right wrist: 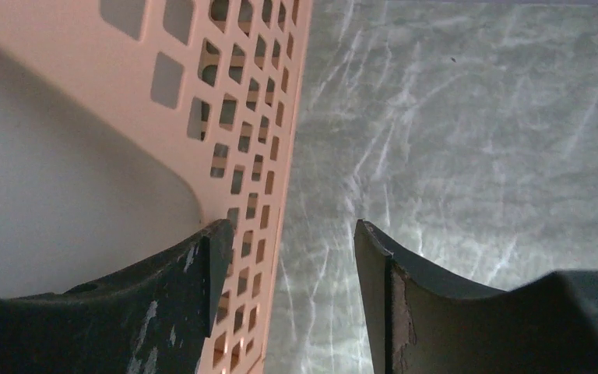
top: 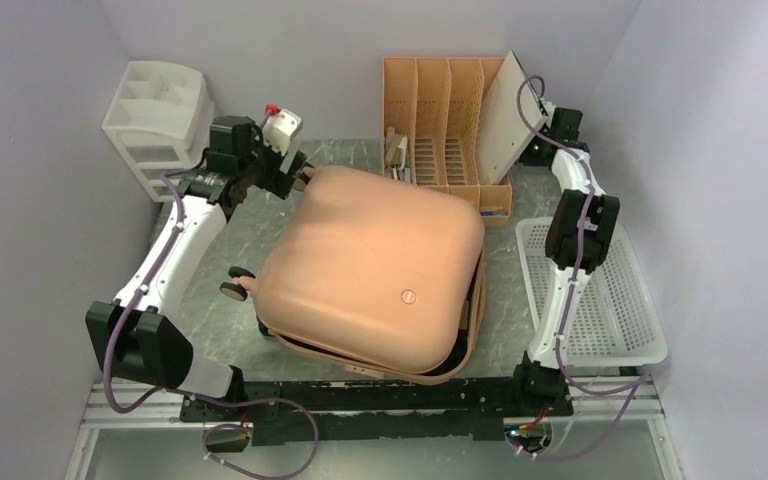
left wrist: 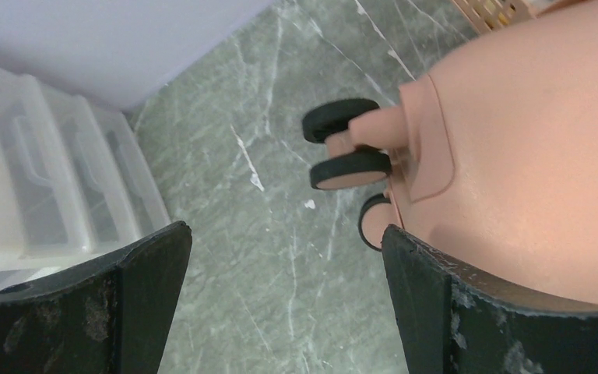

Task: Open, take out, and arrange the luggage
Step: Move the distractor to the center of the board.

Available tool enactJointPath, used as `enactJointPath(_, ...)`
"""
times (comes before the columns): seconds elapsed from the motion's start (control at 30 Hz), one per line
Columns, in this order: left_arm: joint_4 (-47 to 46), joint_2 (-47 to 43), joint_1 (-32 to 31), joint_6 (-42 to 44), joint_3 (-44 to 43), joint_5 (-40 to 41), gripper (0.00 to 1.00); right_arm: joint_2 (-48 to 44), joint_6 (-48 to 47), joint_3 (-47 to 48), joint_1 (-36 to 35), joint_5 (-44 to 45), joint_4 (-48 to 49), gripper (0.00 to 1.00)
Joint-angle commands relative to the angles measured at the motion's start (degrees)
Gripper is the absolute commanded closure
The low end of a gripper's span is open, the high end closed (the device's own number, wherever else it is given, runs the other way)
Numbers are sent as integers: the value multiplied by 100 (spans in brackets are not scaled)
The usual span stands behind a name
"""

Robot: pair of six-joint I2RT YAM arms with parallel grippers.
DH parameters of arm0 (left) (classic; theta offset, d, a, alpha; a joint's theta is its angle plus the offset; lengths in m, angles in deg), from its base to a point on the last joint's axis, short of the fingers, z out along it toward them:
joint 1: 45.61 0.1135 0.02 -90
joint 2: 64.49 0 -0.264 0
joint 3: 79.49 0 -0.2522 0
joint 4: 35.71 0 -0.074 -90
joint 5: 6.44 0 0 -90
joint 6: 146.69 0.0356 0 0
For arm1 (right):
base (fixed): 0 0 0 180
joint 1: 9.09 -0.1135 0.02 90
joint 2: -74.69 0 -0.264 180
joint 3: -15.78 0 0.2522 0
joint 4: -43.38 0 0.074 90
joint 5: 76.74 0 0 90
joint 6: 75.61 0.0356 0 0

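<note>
Center frame: luggage (top: pixel 370 260). My L hand (left wrist: pixel 284 234) wide open, empty, by its wheels (left wrist: pixel 350 167). R hand (right wrist: pixel 292 226) part-open, gripping nothing, astride rack (right wrist: pixel 233 117) wall.

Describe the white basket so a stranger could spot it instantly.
Find the big salmon-pink suitcase in the middle of the table. To its right, along the table's right edge, lies a low white slotted basket. Unlike the upright orange file rack behind it, it is white and shallow.
</note>
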Motion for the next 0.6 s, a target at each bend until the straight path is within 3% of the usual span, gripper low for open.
enactJointPath(0.0, -141, -367, -19, -49, 196, -329, 3, 240, 289, 455, -220, -495, 6, 36)
enactJointPath(0.57, 73, -702, -10, 138, 338, -421, 3, 529, 597, 596, -1523, -553, 409, 36)
